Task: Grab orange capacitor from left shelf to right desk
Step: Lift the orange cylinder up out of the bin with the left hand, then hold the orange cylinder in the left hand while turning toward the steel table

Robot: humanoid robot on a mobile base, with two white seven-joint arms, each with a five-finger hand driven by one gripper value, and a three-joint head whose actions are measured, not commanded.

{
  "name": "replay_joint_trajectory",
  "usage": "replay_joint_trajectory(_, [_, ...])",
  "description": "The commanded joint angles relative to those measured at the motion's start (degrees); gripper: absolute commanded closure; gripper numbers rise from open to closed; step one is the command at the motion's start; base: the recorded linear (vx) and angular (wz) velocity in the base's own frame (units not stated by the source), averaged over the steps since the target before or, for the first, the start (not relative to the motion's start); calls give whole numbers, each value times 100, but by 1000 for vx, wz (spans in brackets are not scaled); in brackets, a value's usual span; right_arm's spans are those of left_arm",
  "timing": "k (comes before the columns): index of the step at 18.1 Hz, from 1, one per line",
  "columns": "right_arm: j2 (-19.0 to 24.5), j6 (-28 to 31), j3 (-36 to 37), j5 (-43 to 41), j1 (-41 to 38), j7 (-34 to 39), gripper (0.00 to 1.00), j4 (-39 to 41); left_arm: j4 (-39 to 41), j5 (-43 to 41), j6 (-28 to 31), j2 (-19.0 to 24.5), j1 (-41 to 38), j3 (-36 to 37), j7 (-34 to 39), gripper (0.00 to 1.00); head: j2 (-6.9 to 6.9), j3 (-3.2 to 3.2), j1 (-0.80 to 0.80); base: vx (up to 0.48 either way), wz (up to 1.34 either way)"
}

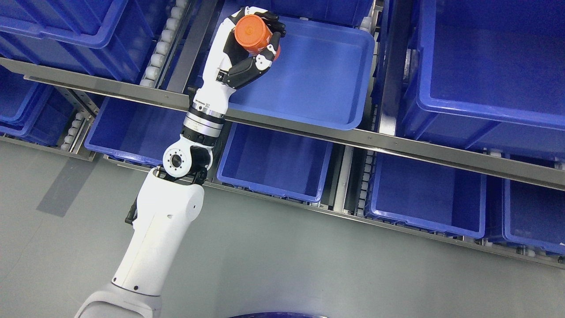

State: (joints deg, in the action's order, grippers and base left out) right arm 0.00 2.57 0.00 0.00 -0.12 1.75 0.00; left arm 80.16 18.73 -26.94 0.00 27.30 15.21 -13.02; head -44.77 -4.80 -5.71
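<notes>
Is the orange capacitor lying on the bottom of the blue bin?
No, the left hand holds the orange capacitor in its fingers above the blue bin.

Orange capacitor (253, 32): short cylinder, bright orange, smooth flat round end face turned up toward the camera, small mark near its centre. Tilted, axis leaning to the upper left. Held off the surface, clasped in the left hand (247, 48), dark fingers (265, 59) wrapped round its side. Sits over the upper-left corner of the shallow blue tray (318, 79), above its rim.
</notes>
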Motion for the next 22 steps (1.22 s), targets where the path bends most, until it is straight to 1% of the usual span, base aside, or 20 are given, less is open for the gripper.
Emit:
replay_joint_trajectory(1, [-100,-28,70,0,-181,1,0,132,1053,17,22,100,-479,-176,1,97,0,0,0,-136,117])
replay_joint_trajectory(6, [-100,-28,62,0,-181,1,0,132,1168,17,57,100,-840,-150,19,97,0,0,0,-107,102])
replay_joint_trajectory(11, [-100,-28,70,0,-181,1,0,132,1291,17,215,100,-1007,-141,291,96,0,0,0,-81,-108])
replay_joint_trajectory(15, [-100,-28,70,0,-181,1,0,132,1440,17,286,100,-1034,-176,292,96,0,0,0,-121,-296])
replay_joint_trajectory(22, [-100,-28,70,0,-181,1,0,132,1449,8,295,100,-1016,-150,283,96,0,0,0,-147,-398])
